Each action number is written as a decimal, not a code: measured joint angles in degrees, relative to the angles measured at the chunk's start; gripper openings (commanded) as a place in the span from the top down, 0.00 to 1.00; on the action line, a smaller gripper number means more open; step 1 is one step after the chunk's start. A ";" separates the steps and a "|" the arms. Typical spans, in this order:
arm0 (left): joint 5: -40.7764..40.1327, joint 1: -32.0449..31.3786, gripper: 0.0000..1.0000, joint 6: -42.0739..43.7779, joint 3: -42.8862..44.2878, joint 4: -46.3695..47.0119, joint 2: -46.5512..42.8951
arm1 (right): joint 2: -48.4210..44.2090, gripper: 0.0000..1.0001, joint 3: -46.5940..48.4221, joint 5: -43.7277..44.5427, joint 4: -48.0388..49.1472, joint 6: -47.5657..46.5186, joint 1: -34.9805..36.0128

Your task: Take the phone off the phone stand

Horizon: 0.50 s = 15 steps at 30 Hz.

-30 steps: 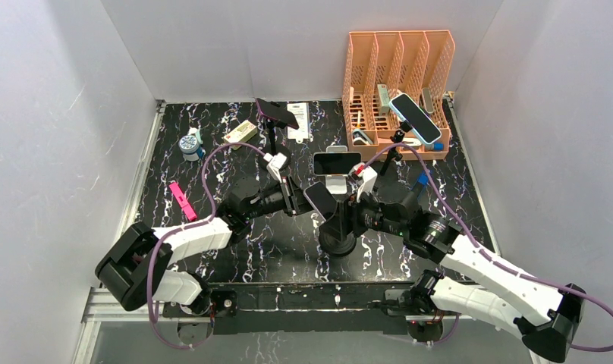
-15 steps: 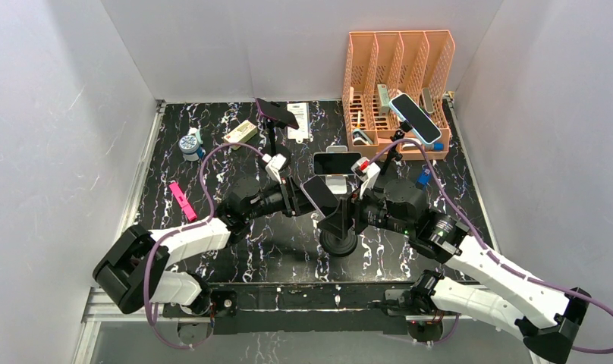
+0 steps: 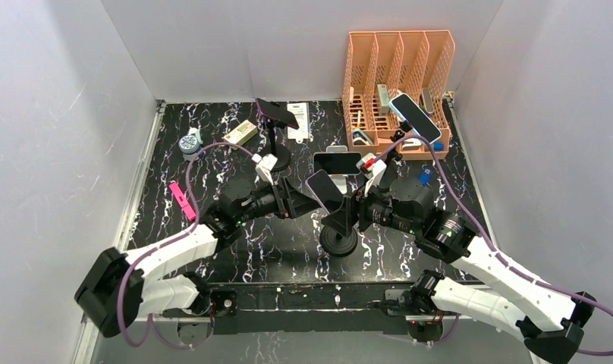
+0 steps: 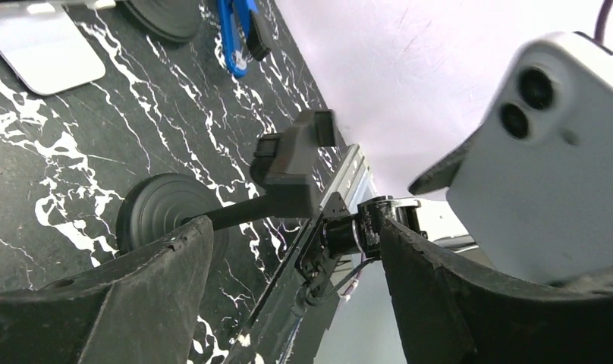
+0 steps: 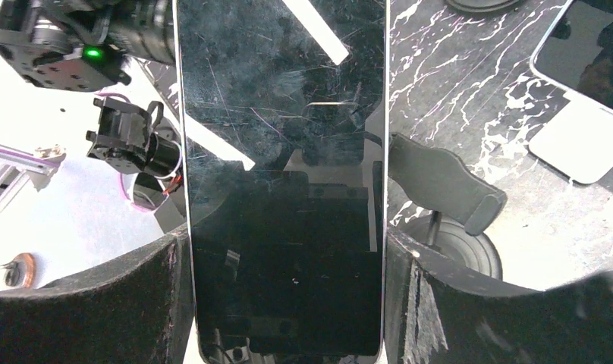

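In the last second you let your left gripper (image 3: 292, 203) go wide and drew it back from the phone stand (image 3: 338, 240). Its fingers (image 4: 99, 303) now stood fully apart, holding nothing. The left wrist view showed only the stand's round base and its bare clamp between them, some way beyond.

Your right gripper (image 5: 284, 250) was closed on the phone (image 5: 281, 174), with both pads pressed against its long edges. It had carried the phone up and clear of the phone stand. In the top view the phone (image 3: 325, 189) hung tilted just above the stand and slightly to its far side, touching nothing but the right gripper.

I judge the removal itself done: the stand no longer held the phone, and only one arm had it. What remained, at most, was to set it down away from the stand.
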 measured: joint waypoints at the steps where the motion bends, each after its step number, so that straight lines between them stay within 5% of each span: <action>1: -0.87 0.00 0.21 0.55 0.00 -1.62 -1.97 | 0.04 0.99 0.55 0.35 -0.63 -0.44 0.00; 15: -25.00 0.02 0.20 10.12 8.11 -23.89 -26.10 | 8.17 0.99 8.55 7.13 -2.10 -11.41 0.00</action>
